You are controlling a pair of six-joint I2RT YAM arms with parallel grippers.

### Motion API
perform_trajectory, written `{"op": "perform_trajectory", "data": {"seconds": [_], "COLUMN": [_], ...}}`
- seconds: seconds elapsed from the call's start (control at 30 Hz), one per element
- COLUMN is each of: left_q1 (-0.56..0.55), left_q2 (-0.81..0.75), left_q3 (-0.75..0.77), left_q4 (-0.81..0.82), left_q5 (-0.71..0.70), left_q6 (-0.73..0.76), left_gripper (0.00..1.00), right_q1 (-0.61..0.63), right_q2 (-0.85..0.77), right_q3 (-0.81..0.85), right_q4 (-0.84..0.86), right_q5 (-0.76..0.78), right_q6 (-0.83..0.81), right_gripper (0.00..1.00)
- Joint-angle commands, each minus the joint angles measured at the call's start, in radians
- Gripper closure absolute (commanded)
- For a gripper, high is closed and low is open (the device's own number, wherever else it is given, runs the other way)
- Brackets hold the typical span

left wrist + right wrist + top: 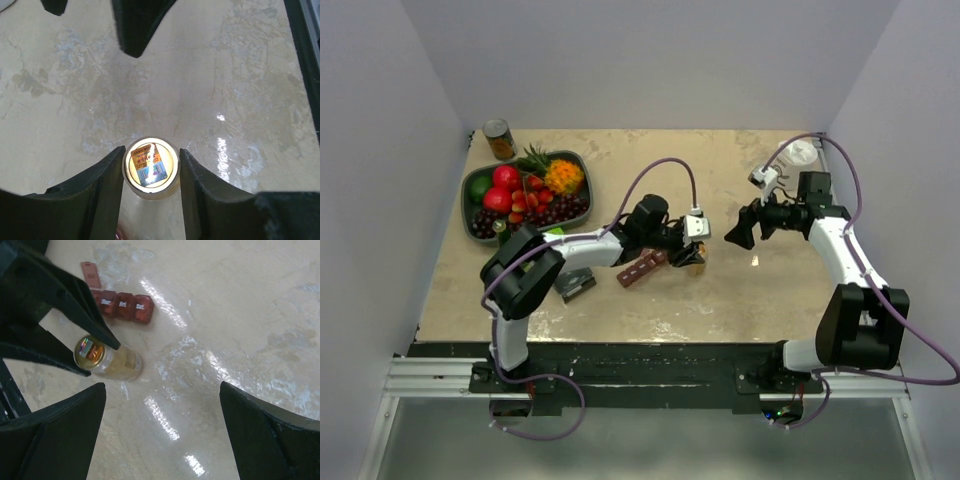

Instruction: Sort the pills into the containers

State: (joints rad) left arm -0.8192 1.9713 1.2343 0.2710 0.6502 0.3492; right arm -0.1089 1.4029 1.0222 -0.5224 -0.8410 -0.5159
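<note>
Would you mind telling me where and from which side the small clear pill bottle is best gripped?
Grip the pill bottle across its round side wall near the top, coming in from the side with one finger on each side. It is held above the table, a narrow cylinder, so opposite sides give even contact. The left pincer brackets it this way.

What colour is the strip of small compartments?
The strip is dark red; the right wrist view shows it best.

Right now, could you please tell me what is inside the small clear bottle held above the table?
Through the clear wall of the bottle, a yellowish-orange mass of pills shows. From above, its labelled top covers them, so single pills cannot be counted.
</note>
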Motion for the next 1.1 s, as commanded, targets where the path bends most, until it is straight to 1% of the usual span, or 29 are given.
{"op": "perform_trajectory", "data": {"seconds": [0.0, 0.07, 0.1, 0.13, 0.17, 0.23, 0.27, 0.3, 0.37, 0.47, 0.6, 0.63, 0.67, 0.73, 0.77, 0.83, 0.93, 1.0, 1.07], "left_q1": [0.012, 0.022, 0.023, 0.026, 0.026, 0.026, 0.026, 0.025, 0.026, 0.026, 0.026, 0.026, 0.026, 0.025, 0.025, 0.025, 0.025, 0.025, 0.025], "left_q2": [-0.198, -0.271, -0.296, -0.32, -0.365, -0.428, -0.449, -0.468, -0.517, -0.56, -0.592, -0.604, -0.609, -0.624, -0.627, -0.64, -0.654, -0.658, -0.664], "left_q3": [-0.108, -0.172, -0.194, -0.217, -0.264, -0.314, -0.355, -0.372, -0.418, -0.444, -0.453, -0.458, -0.461, -0.473, -0.475, -0.489, -0.503, -0.507, -0.519], "left_q4": [0.232, 0.267, 0.278, 0.292, 0.327, 0.394, 0.41, 0.425, 0.479, 0.524, 0.539, 0.551, 0.557, 0.583, 0.588, 0.611, 0.632, 0.639, 0.658], "left_q5": [-0.098, -0.122, -0.145, -0.161, -0.178, -0.208, -0.225, -0.26, -0.287, -0.316, -0.363, -0.368, -0.376, -0.385, -0.388, -0.397, -0.406, -0.412, -0.412], "left_q6": [-0.255, -0.341, -0.378, -0.406, -0.462, -0.504, -0.541, -0.556, -0.597, -0.628, -0.644, -0.654, -0.659, -0.673, -0.685, -0.694, -0.708, -0.713, -0.728], "left_gripper": [1.0, 1.0, 1.0, 1.0, 1.0, 1.0, 1.0, 1.0, 1.0, 1.0, 1.0, 1.0, 1.0, 1.0, 1.0, 1.0, 1.0, 1.0, 1.0], "right_q1": [0.008, 0.046, 0.064, 0.086, 0.139, 0.181, 0.214, 0.227, 0.262, 0.294, 0.371, 0.386, 0.411, 0.426, 0.434, 0.446, 0.448, 0.448, 0.448], "right_q2": [-0.013, -0.022, -0.036, -0.047, -0.057, -0.091, -0.097, -0.1, -0.094, -0.087, -0.065, -0.065, -0.064, -0.061, -0.056, -0.044, -0.035, -0.035, -0.031], "right_q3": [0.0, -0.002, 0.001, 0.003, 0.003, -0.001, 0.001, 0.012, 0.038, 0.059, 0.095, 0.095, 0.087, 0.078, 0.076, 0.078, 0.085, 0.082, 0.081], "right_q4": [-0.155, -0.27, -0.304, -0.338, -0.331, -0.257, -0.243, -0.232, -0.211, -0.13, -0.104, -0.072, -0.047, 0.017, 0.031, 0.065, 0.079, 0.105, 0.128], "right_q5": [-0.223, -0.259, -0.274, -0.273, -0.268, -0.265, -0.27, -0.277, -0.303, -0.345, -0.356, -0.356, -0.349, -0.348, -0.346, -0.323, -0.336, -0.345, -0.356], "right_q6": [-0.351, -0.497, -0.632, -0.677, -0.697, -0.656, -0.638, -0.612, -0.58, -0.423, -0.333, -0.307, -0.244, -0.19, -0.149, -0.109, -0.079, -0.026, -0.003], "right_gripper": [0.01, 0.01, 0.01, 0.01, 0.01, 0.01, 0.01, 0.01, 0.01, 0.01, 0.01, 0.01, 0.03, 0.04, 0.07, 0.11, 0.19, 0.24, 0.26]}}
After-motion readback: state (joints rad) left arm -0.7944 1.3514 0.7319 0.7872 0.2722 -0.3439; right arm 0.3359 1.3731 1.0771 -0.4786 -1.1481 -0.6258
